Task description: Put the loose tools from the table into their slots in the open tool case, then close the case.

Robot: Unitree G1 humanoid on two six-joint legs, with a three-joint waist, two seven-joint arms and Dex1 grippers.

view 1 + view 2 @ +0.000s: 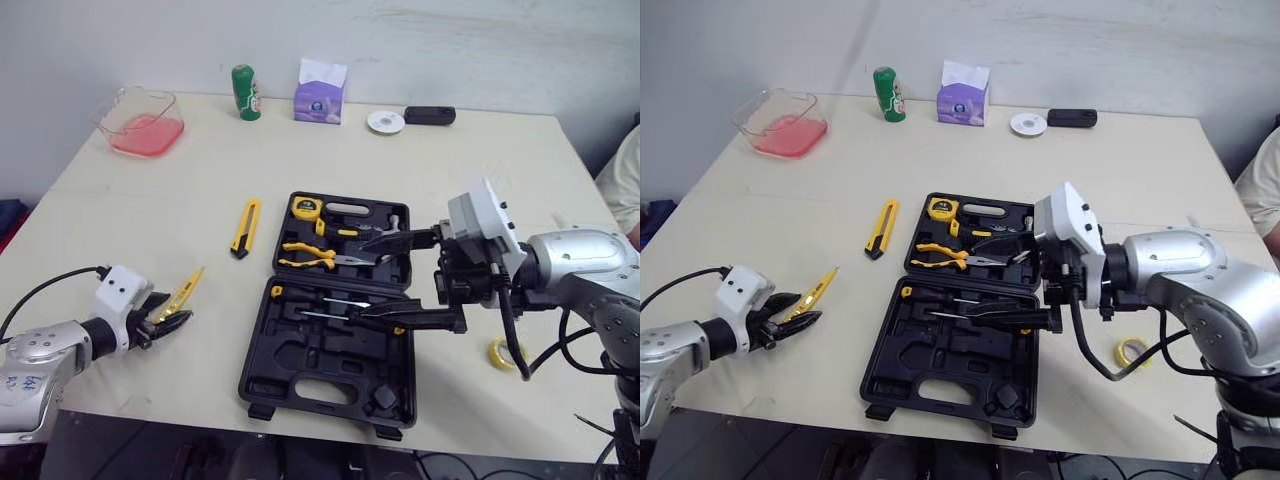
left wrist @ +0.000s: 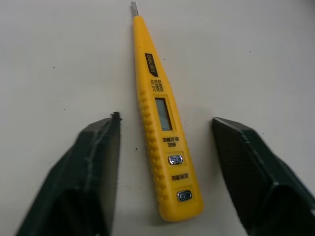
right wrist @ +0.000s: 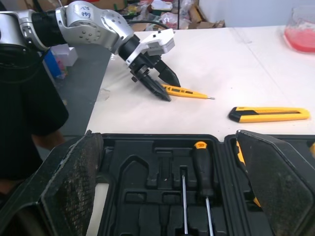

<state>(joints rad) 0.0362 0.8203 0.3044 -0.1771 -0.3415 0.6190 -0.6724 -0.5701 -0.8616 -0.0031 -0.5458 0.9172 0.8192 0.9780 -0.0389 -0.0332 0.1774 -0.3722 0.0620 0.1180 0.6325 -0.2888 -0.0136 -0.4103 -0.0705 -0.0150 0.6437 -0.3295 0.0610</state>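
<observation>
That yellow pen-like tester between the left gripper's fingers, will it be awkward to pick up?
Probably stiff and light: the tester pen looks like slim moulded plastic. Its ribbed edge may help the left gripper, open either side of it, hold on. It lies flat on the table, display up, so it seems unlikely to roll far if nudged.

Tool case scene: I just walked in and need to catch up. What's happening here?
The robot is packing loose tools into the open tool case. Its left pincer is open, straddling a yellow tester pen on the table, not yet gripping it. The right pincer hangs open over the case. A yellow utility knife lies loose beside the case.
</observation>
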